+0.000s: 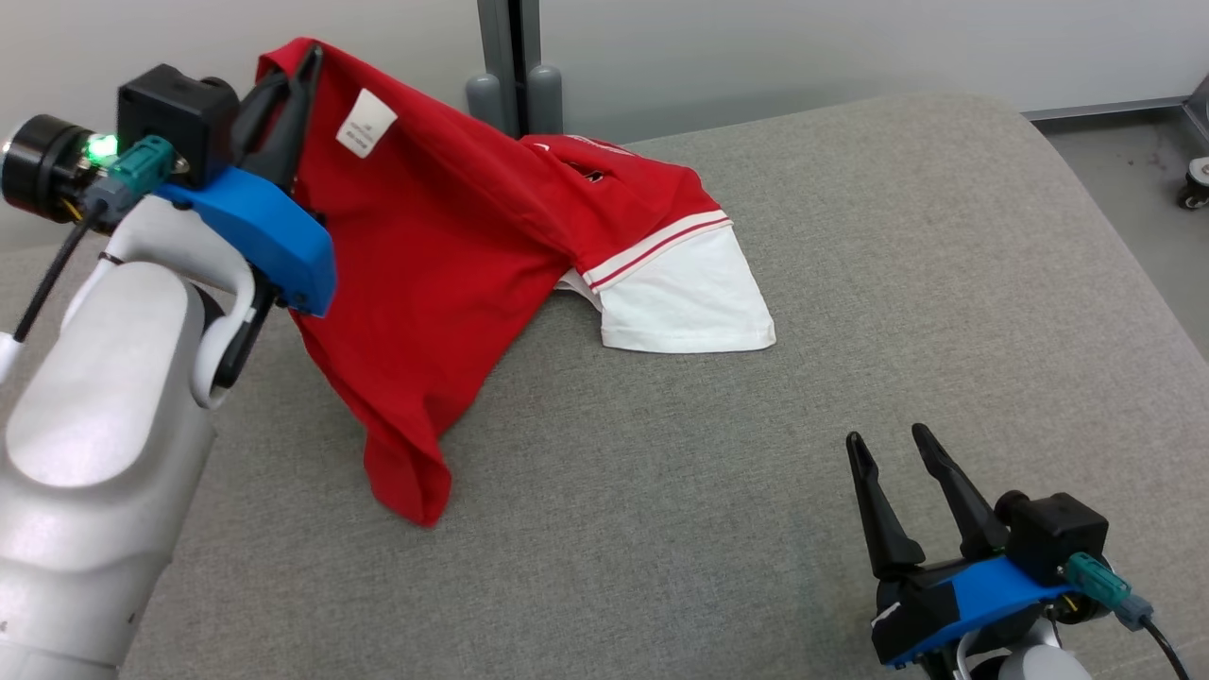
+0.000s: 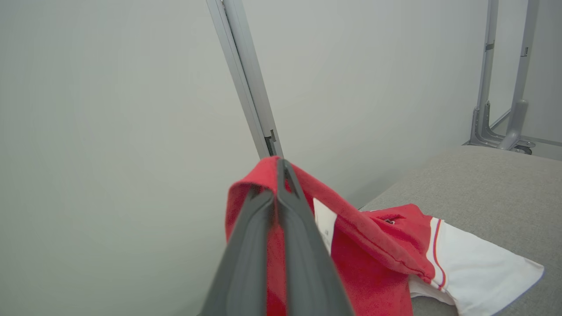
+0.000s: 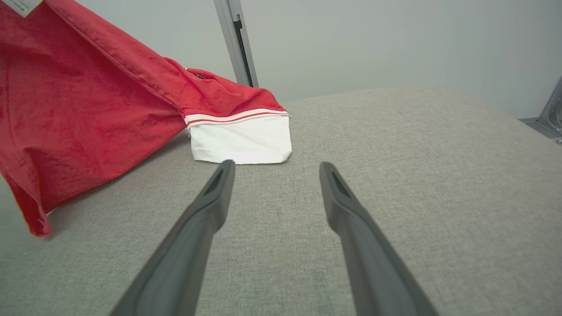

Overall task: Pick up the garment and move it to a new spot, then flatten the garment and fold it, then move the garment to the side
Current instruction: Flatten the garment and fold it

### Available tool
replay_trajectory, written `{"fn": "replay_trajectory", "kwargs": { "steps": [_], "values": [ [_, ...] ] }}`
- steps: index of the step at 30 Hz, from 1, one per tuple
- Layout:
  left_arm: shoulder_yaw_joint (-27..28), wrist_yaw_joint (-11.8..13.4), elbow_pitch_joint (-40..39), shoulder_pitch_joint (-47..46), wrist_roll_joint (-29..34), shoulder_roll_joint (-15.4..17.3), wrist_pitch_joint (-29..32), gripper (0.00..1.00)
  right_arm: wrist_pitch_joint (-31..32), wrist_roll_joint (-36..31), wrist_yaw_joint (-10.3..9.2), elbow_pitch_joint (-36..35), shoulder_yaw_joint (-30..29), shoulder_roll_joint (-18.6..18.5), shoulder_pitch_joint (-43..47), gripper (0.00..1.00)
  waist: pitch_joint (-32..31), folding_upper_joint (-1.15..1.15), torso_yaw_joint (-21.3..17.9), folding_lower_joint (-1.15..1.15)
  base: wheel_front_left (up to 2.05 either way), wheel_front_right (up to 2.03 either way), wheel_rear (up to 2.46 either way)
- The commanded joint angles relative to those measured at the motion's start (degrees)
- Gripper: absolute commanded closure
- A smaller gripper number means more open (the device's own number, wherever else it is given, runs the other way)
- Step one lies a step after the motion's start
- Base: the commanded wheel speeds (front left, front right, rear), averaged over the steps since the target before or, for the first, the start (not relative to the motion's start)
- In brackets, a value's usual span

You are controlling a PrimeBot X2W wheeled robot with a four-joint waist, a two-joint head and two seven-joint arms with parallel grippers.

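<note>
A red garment [image 1: 444,246] with a white, red-striped sleeve [image 1: 685,297] hangs from my left gripper [image 1: 307,61], which is shut on its upper edge at the far left. The cloth drapes down to the grey padded table [image 1: 756,472], its sleeve end resting flat there. In the left wrist view the shut fingers [image 2: 281,206] pinch the garment [image 2: 369,254]. My right gripper [image 1: 888,439] hovers open at the lower right, apart from the cloth. The right wrist view shows the garment [image 3: 88,109] beyond the open gripper [image 3: 274,164].
A grey metal post [image 1: 515,57] stands against the pale wall behind the table. Floor and a caster wheel [image 1: 1195,184] show at the far right. More metal frame legs [image 2: 500,109] appear in the left wrist view.
</note>
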Motion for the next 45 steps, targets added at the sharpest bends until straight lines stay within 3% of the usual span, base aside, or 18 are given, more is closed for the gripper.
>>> {"fn": "replay_trajectory", "kwargs": {
  "steps": [1, 12, 20, 24, 31, 35, 36, 37, 38, 45],
  "values": [
    [-0.8, -0.3, -0.4, 0.0, -0.5, 0.4, -0.5, 1.0, -0.3, 0.3, 0.03, 0.3, -0.1, 0.0, 0.0, 0.0, 0.0, 0.0, 0.0, -0.01, 0.0, 0.0, 0.0],
    [-17.4, -0.3, -13.6, 17.8, -10.1, 1.8, -0.8, 1.0, -0.3, -0.6, 0.03, 0.1, -2.9, 0.0, 0.1, 0.0, -0.4, 0.0, 5.1, -0.01, 0.0, 0.0, 0.0],
    [-24.3, 0.0, -17.0, 28.3, -11.9, 3.0, 3.4, 1.0, 1.0, -1.1, 0.03, -0.9, -3.3, 0.0, 0.6, 0.0, -0.8, 0.0, 9.8, -0.01, 0.0, 0.0, 0.0],
    [-23.9, 1.9, -13.2, 29.6, -12.1, 3.2, 3.6, 1.0, 1.3, -0.8, 0.03, -1.0, -2.8, 0.0, 0.1, 0.0, -1.1, 0.0, 10.6, -0.01, 0.0, 0.0, 0.0],
    [-20.3, 8.3, -4.7, 28.3, -11.6, 3.2, 0.5, 1.0, 1.6, -0.4, 0.03, -0.8, -2.1, 0.0, 0.5, 0.0, -1.6, 0.0, 9.6, -0.01, 0.0, 0.0, 0.0],
    [-19.2, 9.5, -1.6, 28.7, -12.7, 2.4, -0.7, 1.0, 1.7, -0.2, 0.03, -0.7, -2.5, 0.0, 1.0, 0.0, -1.8, 0.0, 8.4, -0.01, 0.0, 0.0, 0.0],
    [-18.8, 9.6, -1.2, 29.1, -13.2, 2.2, -1.2, 0.98, 1.8, -0.2, 0.03, -0.8, -2.4, 0.0, 1.0, 0.0, -1.9, 0.0, 8.1, -0.01, 0.0, 0.0, 0.0],
    [-18.6, 9.6, -1.0, 29.6, -13.6, 1.8, -1.9, 0.18, 1.8, -0.3, 0.03, -0.9, -2.6, 0.0, 1.0, 0.0, -1.9, 0.0, 8.0, -0.01, 0.0, 0.0, 0.0],
    [-18.0, 9.6, -1.1, 30.1, -14.6, 1.3, -2.8, 0.0, 1.9, -0.4, 0.03, -1.0, -2.7, 0.0, 0.9, 0.0, -1.9, 0.0, 7.7, -0.01, 0.0, 0.0, 0.0],
    [-15.7, 10.3, -4.2, 33.6, -18.2, -1.6, -7.2, 0.0, 2.4, -1.0, 0.03, -1.9, -4.6, 0.0, 2.0, 0.0, -2.2, 0.0, 8.0, -0.01, 0.0, 0.0, 0.0]
  ]
}}
